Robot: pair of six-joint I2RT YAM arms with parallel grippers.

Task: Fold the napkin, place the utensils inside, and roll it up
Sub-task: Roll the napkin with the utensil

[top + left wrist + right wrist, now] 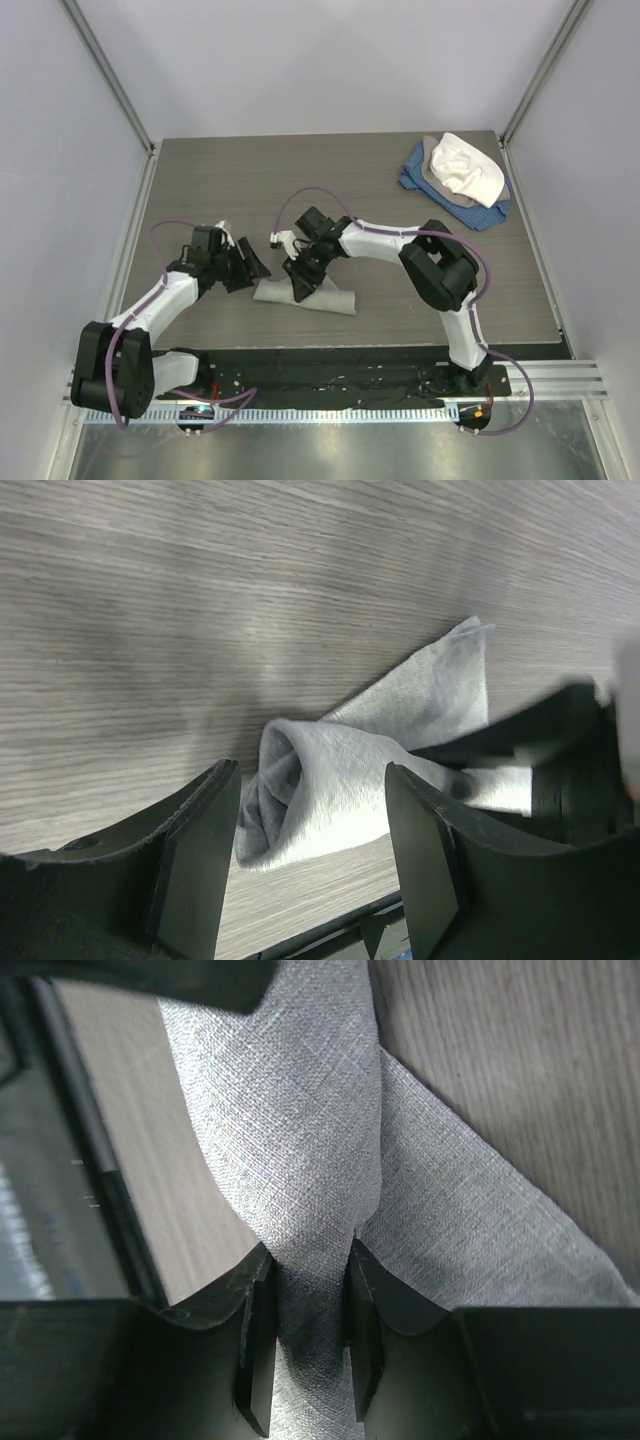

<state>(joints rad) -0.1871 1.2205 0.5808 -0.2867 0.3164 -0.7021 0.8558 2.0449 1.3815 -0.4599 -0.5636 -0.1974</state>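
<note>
The napkin (318,297) lies as a light grey roll on the table's near middle. My right gripper (303,284) comes down on the roll from behind. In the right wrist view its jaws (308,1260) are shut on the roll, and the cloth (290,1110) bulges out past the fingertips. My left gripper (250,268) hangs just left of the roll's left end, open. In the left wrist view the coiled end of the napkin (330,790) lies beyond the left gripper (312,780), and nothing is between the fingers. The utensils are hidden.
A heap of blue, grey and white cloths (460,178) sits at the table's back right corner. Pale walls stand close along the left, back and right edges. A black rail (330,372) runs along the near edge by the arm bases.
</note>
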